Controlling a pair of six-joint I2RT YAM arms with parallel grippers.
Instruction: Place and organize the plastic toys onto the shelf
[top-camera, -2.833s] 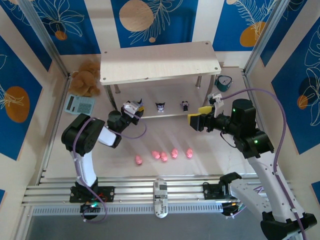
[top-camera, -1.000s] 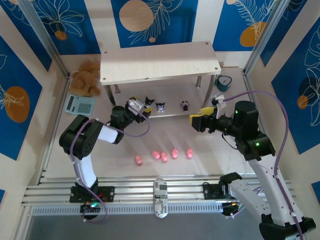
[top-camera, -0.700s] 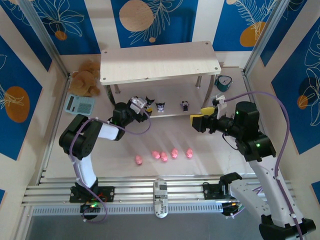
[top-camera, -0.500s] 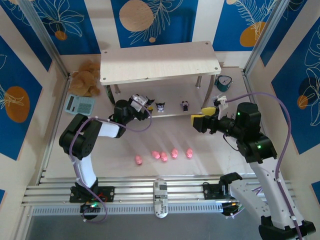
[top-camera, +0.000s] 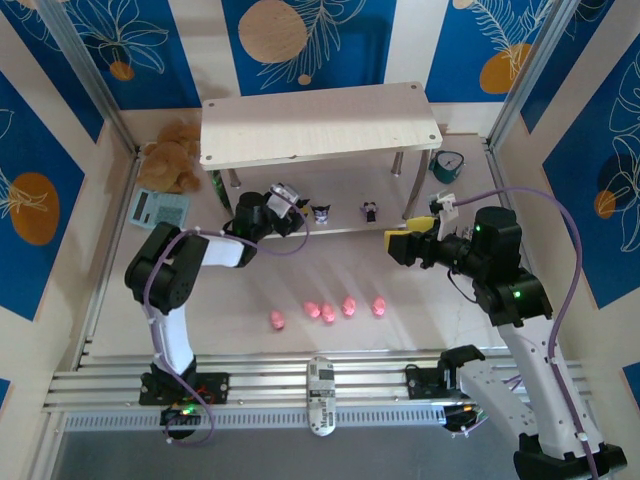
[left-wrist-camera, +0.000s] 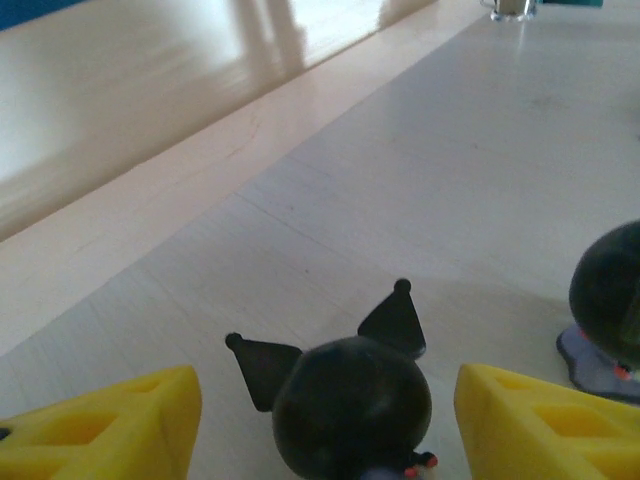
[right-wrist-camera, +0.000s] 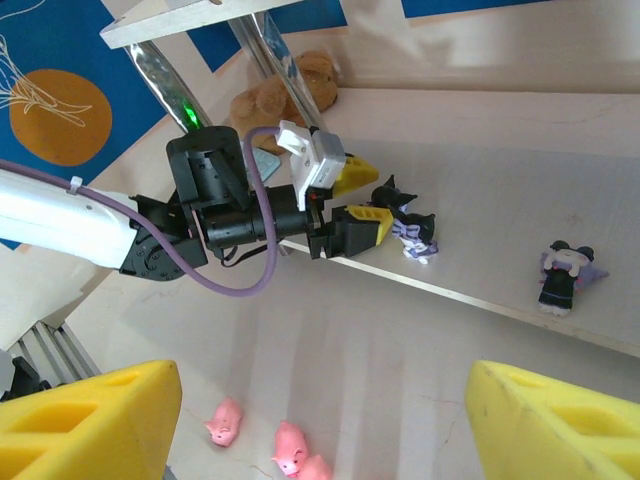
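While the left gripper straddles a dark figurine by the front edge of the shelf lower board — jaws apart, gaps either side — the right gripper hangs open, empty, off its front-right corner; pigs line the open table before it.

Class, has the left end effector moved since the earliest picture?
Yes: the left end effector moved farther in over the lower board of the shelf.
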